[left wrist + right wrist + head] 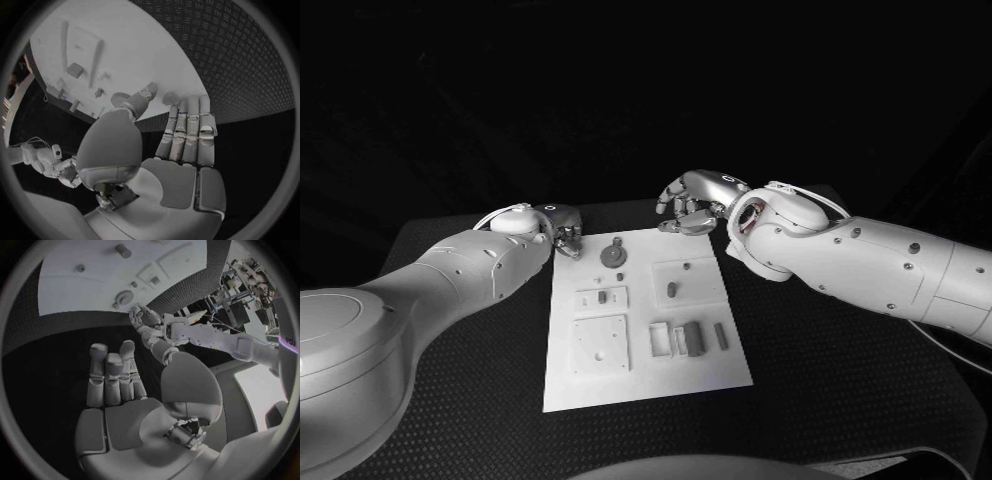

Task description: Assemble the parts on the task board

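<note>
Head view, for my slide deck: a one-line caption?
Both hands, left and right, open and empty at the task board's far end.

surface: black textured table [848, 370] | on it: white task board [639, 385], centred, apparently flat

White task board [635, 385] flat mid-table, parts [687, 337] aboard

Black table [848, 370] with textured mat surface (diamond-patterned), dark unlit backdrop behind
</note>
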